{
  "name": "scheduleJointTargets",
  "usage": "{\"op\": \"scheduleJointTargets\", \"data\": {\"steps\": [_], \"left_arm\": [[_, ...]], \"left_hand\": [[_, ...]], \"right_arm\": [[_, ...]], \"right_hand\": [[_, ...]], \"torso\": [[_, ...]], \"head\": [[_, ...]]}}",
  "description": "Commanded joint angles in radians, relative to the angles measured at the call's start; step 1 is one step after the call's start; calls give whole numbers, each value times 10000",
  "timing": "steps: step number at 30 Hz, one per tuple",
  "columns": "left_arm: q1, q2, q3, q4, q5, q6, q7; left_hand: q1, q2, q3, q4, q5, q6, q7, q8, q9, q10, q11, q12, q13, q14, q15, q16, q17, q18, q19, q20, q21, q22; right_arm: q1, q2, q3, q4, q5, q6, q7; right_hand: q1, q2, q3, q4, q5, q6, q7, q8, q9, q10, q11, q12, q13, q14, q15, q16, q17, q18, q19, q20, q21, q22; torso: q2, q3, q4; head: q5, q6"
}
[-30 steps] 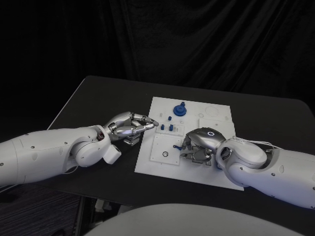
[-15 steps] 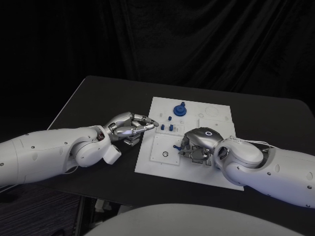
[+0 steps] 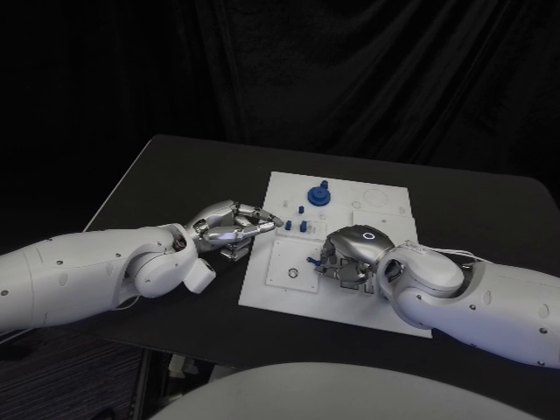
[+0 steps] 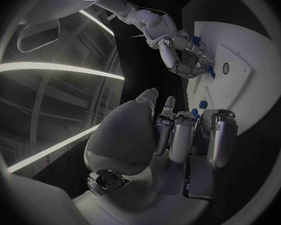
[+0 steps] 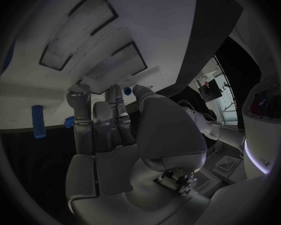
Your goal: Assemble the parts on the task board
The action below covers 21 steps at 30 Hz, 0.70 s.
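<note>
Nearest the robot, the right hand is seen lying over the near-right part of the task board, fingers curled down onto the plate. A small blue part shows just at its fingertips, on the side toward the board's middle; whether it's pinched or only touched can't be told from the head view. In the right wrist view the right hand is bent in against the white board, w/ a blue cylinder lying just beside the fingers and a bit of blue at the fingertips; grip still can't be told.

Further out, at the board's left edge, the left hand is held w/ fingers drawn together, tips pointing toward the small blue pegs standing in the board's middle. In the left wrist view the left hand has its fingers curled, a small blue piece at their tips; contact can't be judged.

Farthest, a bigger blue knob stands upright near the board's far edge, well apart from both hands. The black table lies under all.
</note>
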Motion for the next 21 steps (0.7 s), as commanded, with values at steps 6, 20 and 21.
{"op": "scheduleJointTargets", "data": {"steps": [6, 20, 21], "left_arm": [[-24, 12, 8, 5, 73, 150, 26], [-41, 7, 8, -2, 73, 161, -23], [-42, 7, 8, -2, 73, 162, -27]], "left_hand": [[106, -27, 31, -16, 69, 32, 55, 13, -17, 1115, -15, -58, 2606, 1040, 26, 27, 2634, 170, -2, 50, -30, 2190], [106, -27, 31, -16, 69, 32, 55, 13, -17, 1115, -15, -58, 2606, 1040, 26, 27, 2634, 170, -2, 50, -30, 2190], [106, -27, 31, -16, 69, 32, 55, 13, -17, 1115, -15, -58, 2606, 1040, 26, 27, 2634, 170, -2, 50, -30, 2190]], "right_arm": [[-73, -1, -9, -4, -285, -398, -444], [-99, -102, -9, 150, -463, -612, -579], [-101, -108, -9, 161, -488, -623, -591]], "right_hand": [[-41, -222, -158, -192, -235, 3, -25, 48, 198, -69, -53, 193, 162, 24, -7, 72, -19, -57, -66, 42, -63, 735], [86, -371, -528, -730, -269, -675, 68, 565, 930, -532, 24, 722, 605, -180, 67, 42, -232, -10, -301, 87, -323, 658], [98, -374, -538, -753, -265, -707, 70, 596, 961, -556, 29, 741, 621, -188, 67, 42, -241, -12, -305, 93, -322, 658]], "torso": [[-6, 3, -9], [-9, -1, -11], [-7, -1, -9]], "head": [[35, -1], [64, -1], [63, -1]]}}
